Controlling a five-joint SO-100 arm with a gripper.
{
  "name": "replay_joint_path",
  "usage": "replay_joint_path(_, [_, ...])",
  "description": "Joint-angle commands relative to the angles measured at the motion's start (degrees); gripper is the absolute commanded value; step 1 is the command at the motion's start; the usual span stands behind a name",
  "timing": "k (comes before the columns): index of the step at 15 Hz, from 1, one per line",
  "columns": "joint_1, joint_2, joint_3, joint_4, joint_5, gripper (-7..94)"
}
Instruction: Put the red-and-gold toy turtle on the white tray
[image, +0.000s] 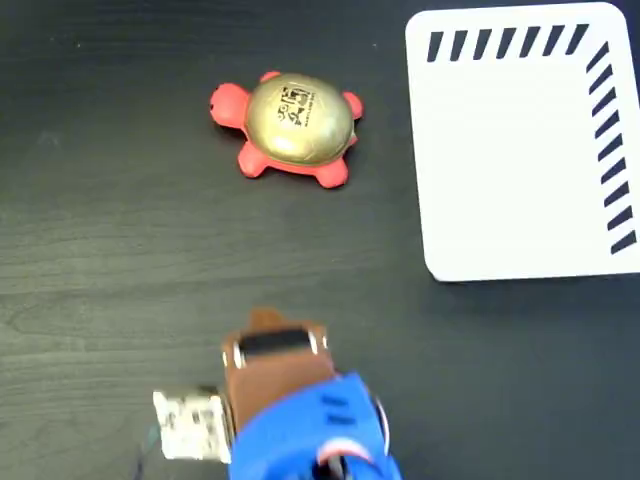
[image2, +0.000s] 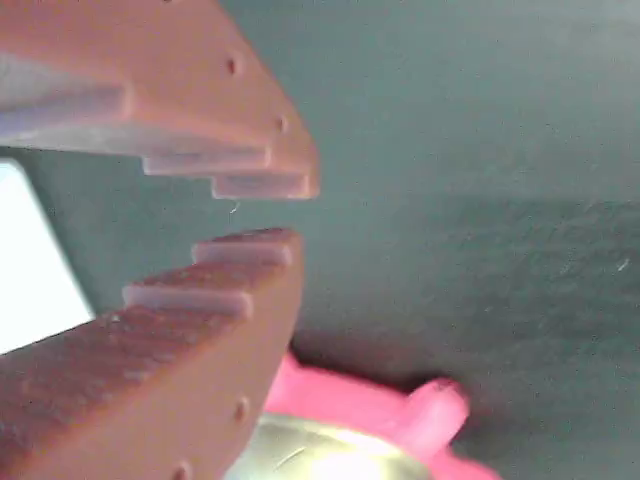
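On the dark table (image: 100, 250), one red-and-gold toy turtle (image: 290, 125), one white tray (image: 510, 160) apart, one gripper (image2: 265, 212) slightly parted, empty

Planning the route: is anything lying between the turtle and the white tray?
Nothing visible. In the fixed view only bare dark table separates the red-and-gold toy turtle from the white tray, and the hand is also unobstructed.

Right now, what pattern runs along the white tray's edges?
Black diagonal stripes along two edges of the flat white rounded-corner tray, clearest in the fixed view.
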Motion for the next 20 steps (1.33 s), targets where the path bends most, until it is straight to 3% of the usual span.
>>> replay_joint_path(1, [0.9, -18.5, -12.2, -5.4, 1.1, 0])
replay_joint_path(4, [2.9, -43.3, -28.1, -5.3, 3.1, 0])
replay_joint_path(9, [4.3, -72.1, -60.6, 6.2, 6.8, 0])
replay_joint_path(16, [7.6, -100.5, -103.4, 17.5, 16.4, 0])
replay_joint_path(20, [9.1, -104.2, -111.1, 25.2, 15.8, 3])
